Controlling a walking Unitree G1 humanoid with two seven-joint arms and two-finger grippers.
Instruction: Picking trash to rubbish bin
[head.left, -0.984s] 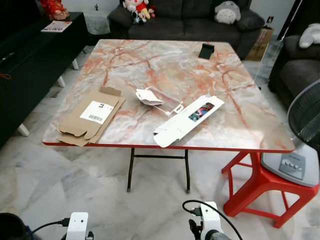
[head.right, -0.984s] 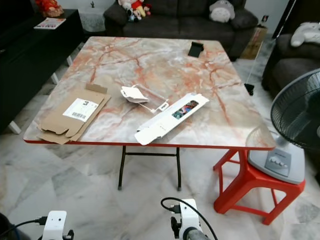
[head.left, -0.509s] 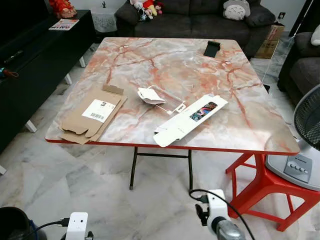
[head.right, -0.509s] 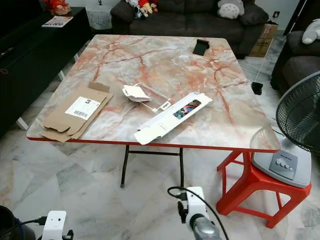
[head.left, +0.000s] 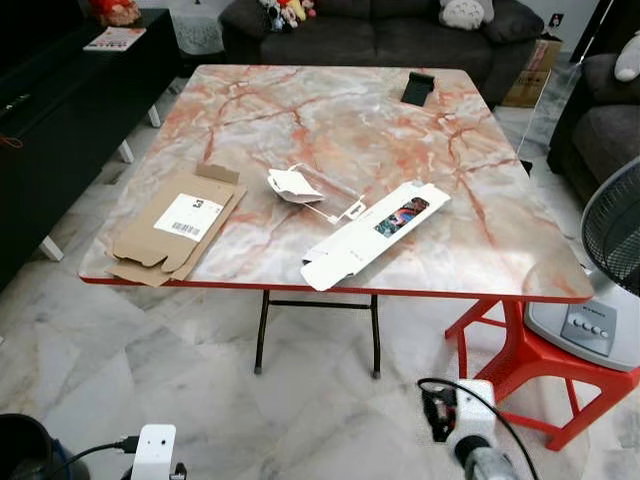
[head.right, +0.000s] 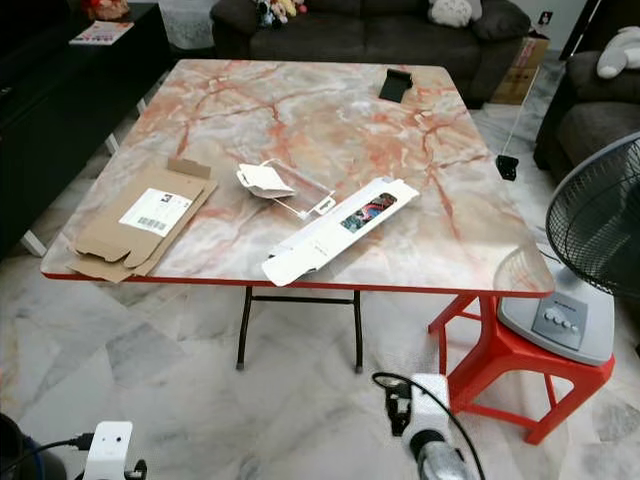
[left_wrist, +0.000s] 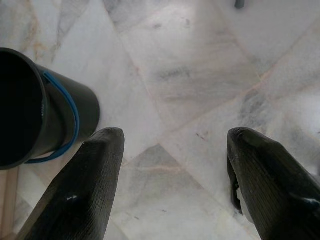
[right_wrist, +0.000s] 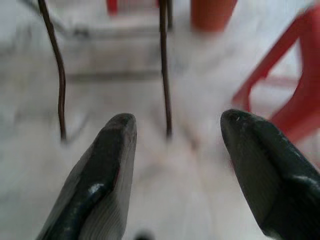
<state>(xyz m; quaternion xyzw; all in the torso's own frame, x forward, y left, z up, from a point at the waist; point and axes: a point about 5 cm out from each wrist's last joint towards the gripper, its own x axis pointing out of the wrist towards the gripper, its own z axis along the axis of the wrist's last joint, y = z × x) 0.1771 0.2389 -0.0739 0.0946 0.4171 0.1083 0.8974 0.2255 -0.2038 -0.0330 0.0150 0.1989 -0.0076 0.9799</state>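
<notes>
The left gripper (left_wrist: 172, 165) hangs low over pale, grey-veined marble floor tiles (left_wrist: 200, 75), its two ribbed black fingers (left_wrist: 85, 200) spread wide with nothing between them. Just beside it stands a round black plastic rubbish bin (left_wrist: 45, 120) with a thin blue handle hooped round its wall, its mouth dark.

The right gripper (right_wrist: 177, 150) also has its smooth, rounded black fingers (right_wrist: 107, 175) set well apart and empty. It points under the table, toward thin dark metal table legs (right_wrist: 164, 65) and the red plastic stool (right_wrist: 295, 100); this view is blurred.

Ahead stands a square table with a glossy marble-patterned top, cream veined with orange-red and edged in red (head.left: 330, 130). The trash lies on it near the front edge: a flattened brown cardboard box with a white barcode label (head.left: 175, 225) at the robot's left corner, a crumpled white paper wrapper (head.left: 290, 185) near the middle, and a long flat white carton with a small printed window (head.left: 375, 235) lying diagonally, just beside the wrapper. A small black object (head.left: 418, 88) rests at the far edge.

A grey fan base (head.left: 585, 330) sits on the red stool at the right. A dark grey fabric sofa (head.left: 380, 35) stands beyond the table.
</notes>
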